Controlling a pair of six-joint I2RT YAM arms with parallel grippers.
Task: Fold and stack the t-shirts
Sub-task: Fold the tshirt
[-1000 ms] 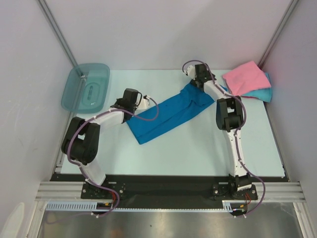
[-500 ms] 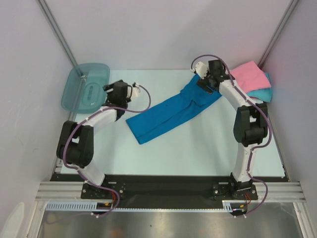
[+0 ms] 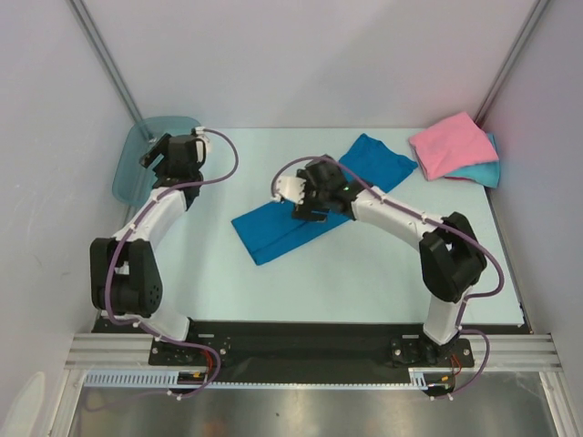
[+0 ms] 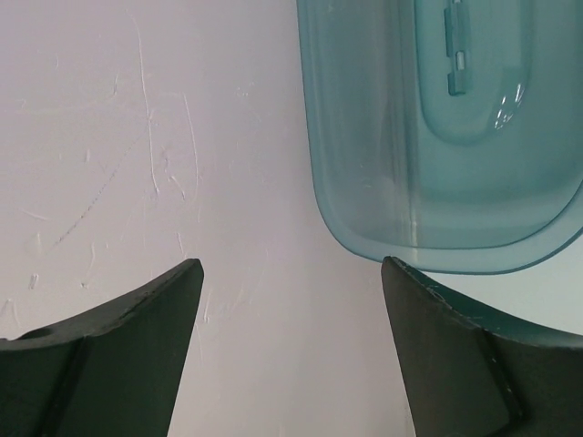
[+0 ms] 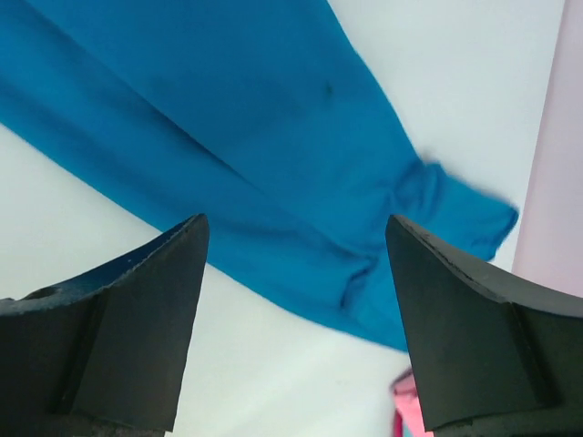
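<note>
Progress entry, fold-and-stack run. Pink t-shirt (image 3: 446, 144) lies folded at the far right corner of the counter (image 3: 364, 273), resting on the turquoise t-shirt (image 3: 481, 171), whose edge shows beneath it on the right; I judge those two done and stacked. Deep blue t-shirt (image 3: 269, 232) lies mid-counter as a long narrow band running diagonally from near left to far right, its far end nearly touching the stack. It looks folded lengthwise only, with one end bunched in the right wrist view. My right tool (image 3: 290, 189) hovers over the middle of that band, jaws spread wide, nothing between them; cloth fills the gap below. My left tool (image 4: 290, 273) is out at the far left raised over the translucent teal bin (image 4: 437, 137), also spread wide and empty. Remaining, by my estimate: fold the blue band crosswise into a compact square, then carry it to the corner and set it on the pink one. Roughly two thirds complete.
</note>
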